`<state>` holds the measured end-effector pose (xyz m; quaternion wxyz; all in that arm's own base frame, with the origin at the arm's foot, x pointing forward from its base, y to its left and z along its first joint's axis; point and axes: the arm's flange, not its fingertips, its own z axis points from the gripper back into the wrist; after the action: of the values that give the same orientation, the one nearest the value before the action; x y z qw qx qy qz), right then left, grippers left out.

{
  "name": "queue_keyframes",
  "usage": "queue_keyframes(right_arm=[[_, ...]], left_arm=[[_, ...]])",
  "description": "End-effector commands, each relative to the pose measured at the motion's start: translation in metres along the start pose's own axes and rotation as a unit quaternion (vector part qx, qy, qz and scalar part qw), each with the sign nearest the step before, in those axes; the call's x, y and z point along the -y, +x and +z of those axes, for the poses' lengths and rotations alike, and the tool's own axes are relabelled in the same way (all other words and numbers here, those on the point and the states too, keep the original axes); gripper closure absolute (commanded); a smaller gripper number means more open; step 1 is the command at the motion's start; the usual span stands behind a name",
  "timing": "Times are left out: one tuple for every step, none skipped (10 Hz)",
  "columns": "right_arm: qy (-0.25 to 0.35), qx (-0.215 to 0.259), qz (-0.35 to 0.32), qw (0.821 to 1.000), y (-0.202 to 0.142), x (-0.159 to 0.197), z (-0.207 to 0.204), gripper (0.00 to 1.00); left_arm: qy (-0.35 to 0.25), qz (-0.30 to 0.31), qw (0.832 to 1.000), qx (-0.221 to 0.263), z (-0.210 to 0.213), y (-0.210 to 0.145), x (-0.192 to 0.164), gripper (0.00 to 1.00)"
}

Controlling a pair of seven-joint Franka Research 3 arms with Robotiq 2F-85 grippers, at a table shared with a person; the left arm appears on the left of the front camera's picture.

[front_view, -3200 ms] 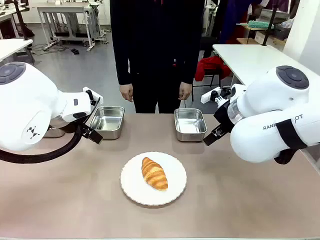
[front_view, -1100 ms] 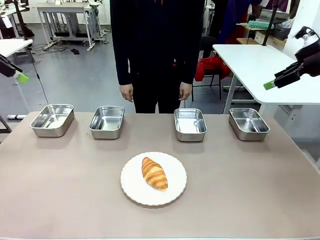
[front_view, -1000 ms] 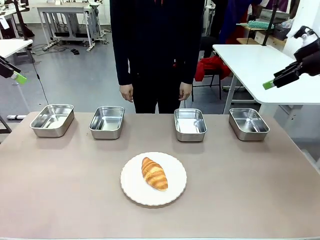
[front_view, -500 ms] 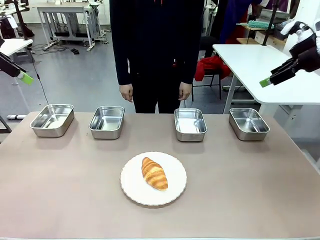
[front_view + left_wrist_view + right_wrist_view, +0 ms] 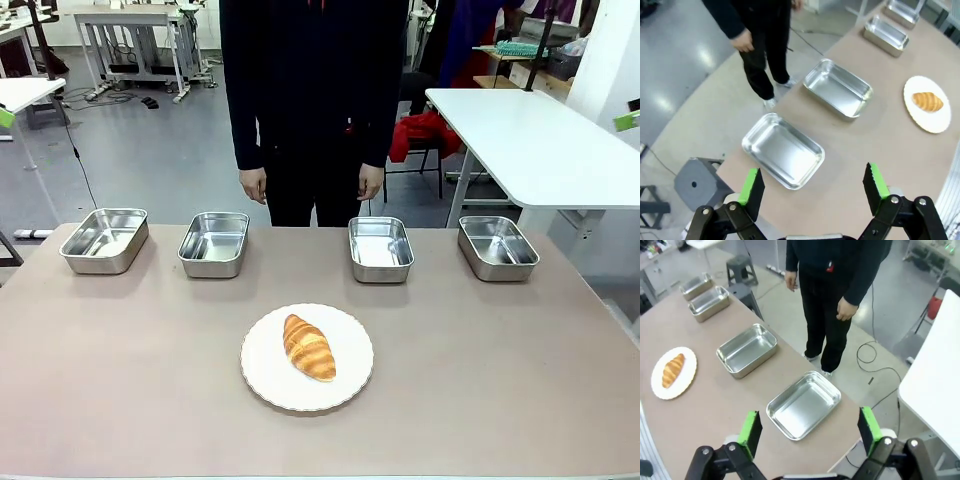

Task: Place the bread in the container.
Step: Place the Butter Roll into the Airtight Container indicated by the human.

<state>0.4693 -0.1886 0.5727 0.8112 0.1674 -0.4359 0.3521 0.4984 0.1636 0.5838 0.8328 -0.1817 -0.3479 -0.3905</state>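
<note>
1. bread [image 5: 309, 347] is found lying slantwise near the middle of the white plate [image 5: 350, 375]; nothing is touching it.
2. four steel containers [image 5: 214, 243] are set in a row beyond the plate, toward the person [image 5: 315, 100]. two lie just beyond it to either side, two farther out. all are seen empty.
3. left tool [image 5: 813, 185]: fingers are spread wide apart with nothing between them. it is held high out to the left of the left end container [image 5: 782, 150], well away from the plate.
4. right tool [image 5: 810, 426]: it is likewise spread and empty, held high out to the right of the right end container [image 5: 802, 405], well away from the plate.
5. judged: the high stand-off likely lets the plate and the row be taken in whole. the grasp is not yet begun.
6. the person's hands [image 5: 254, 184] hang beyond the row, off the worktop [image 5: 120, 380]. no container is pointed out, so the target cannot be told.
</note>
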Motion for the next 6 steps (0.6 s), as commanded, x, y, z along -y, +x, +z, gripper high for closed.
queue_keyframes(right_arm=[[0.011, 0.028, 0.016, 0.999, -0.014, 0.025, -0.002, 0.0], [0.009, 0.036, 0.009, 0.999, -0.019, 0.029, 0.005, 0.0], [0.004, 0.041, 0.004, 0.999, -0.024, 0.032, 0.01, 0.0], [-0.001, 0.041, 0.002, 0.999, -0.026, 0.032, 0.012, 0.0], [-0.004, 0.042, -0.002, 0.999, -0.028, 0.032, 0.013, 0.0], [-0.01, 0.043, -0.005, 0.999, -0.028, 0.033, 0.013, 0.0]], left_arm=[[-0.002, -0.021, 0.999, 0.027, 0.003, -0.002, -0.021, 0.0], [0.0, -0.032, 0.999, 0.033, 0.011, -0.004, -0.024, 0.0], [0.021, -0.043, 0.998, 0.037, 0.018, -0.007, -0.026, 0.0], [0.025, -0.047, 0.998, 0.046, 0.024, -0.008, -0.027, 0.0], [0.032, -0.049, 0.997, 0.052, 0.027, -0.007, -0.028, 0.0], [0.036, -0.051, 0.996, 0.058, 0.027, -0.005, -0.029, 0.0]])
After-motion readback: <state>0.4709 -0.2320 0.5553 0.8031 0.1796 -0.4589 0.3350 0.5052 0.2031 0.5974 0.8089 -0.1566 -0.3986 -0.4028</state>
